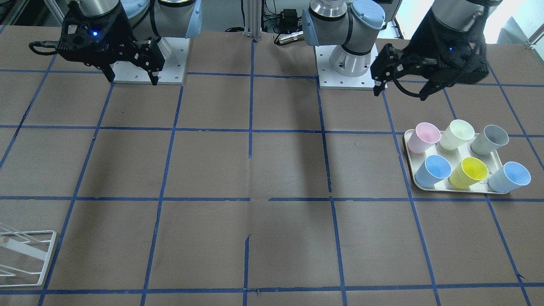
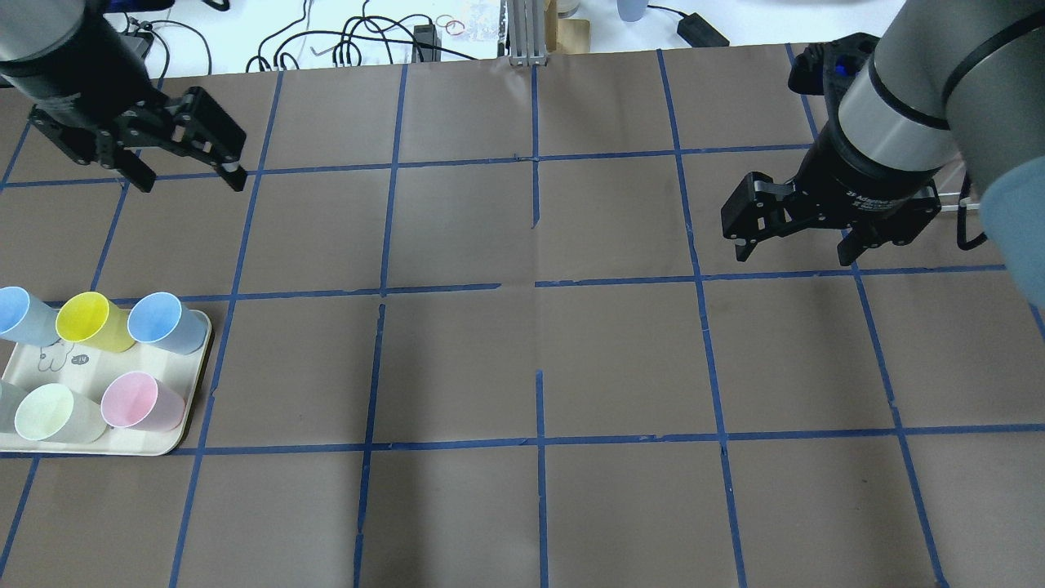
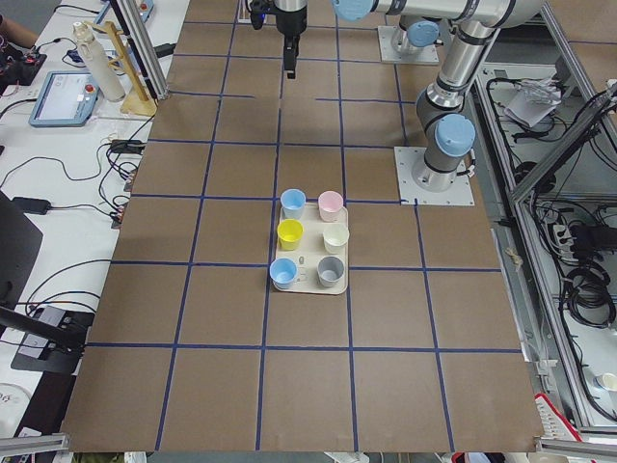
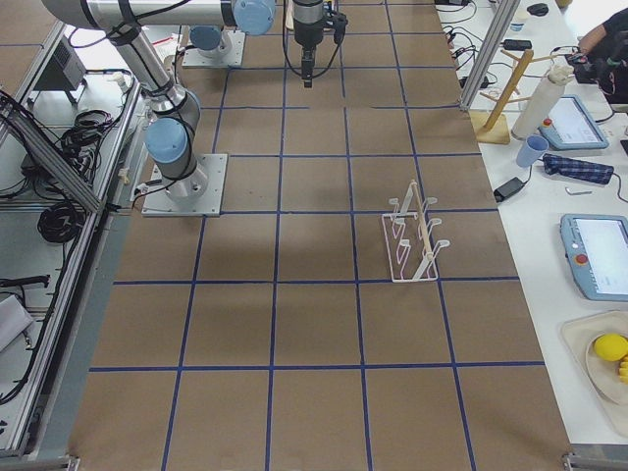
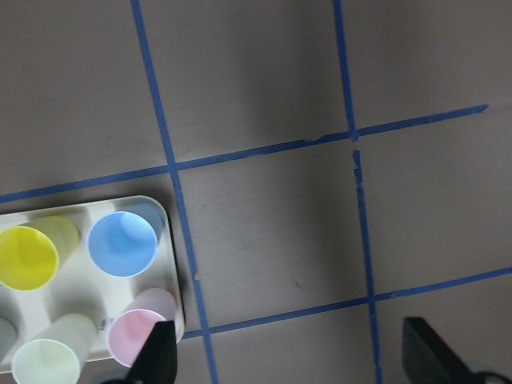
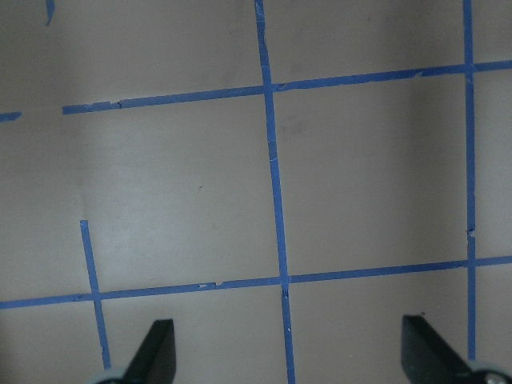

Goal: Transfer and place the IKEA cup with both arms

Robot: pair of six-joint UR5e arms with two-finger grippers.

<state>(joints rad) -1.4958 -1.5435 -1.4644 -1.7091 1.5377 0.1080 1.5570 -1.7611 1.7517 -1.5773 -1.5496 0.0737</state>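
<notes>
Front view: grey cup [image 1: 489,139] stands upright on the tray [image 1: 480,190], in the outer corner nearest the robot, by the picture's right edge. Left arm [image 1: 457,12] hangs above, jaws spread, empty. Right arm [image 1: 95,6] is the same, well apart.
Overhead: cup nearly cropped out.
Likely light, stiff, slick. Pinch the rim wall, away from the cream cup [image 1: 457,134].
</notes>
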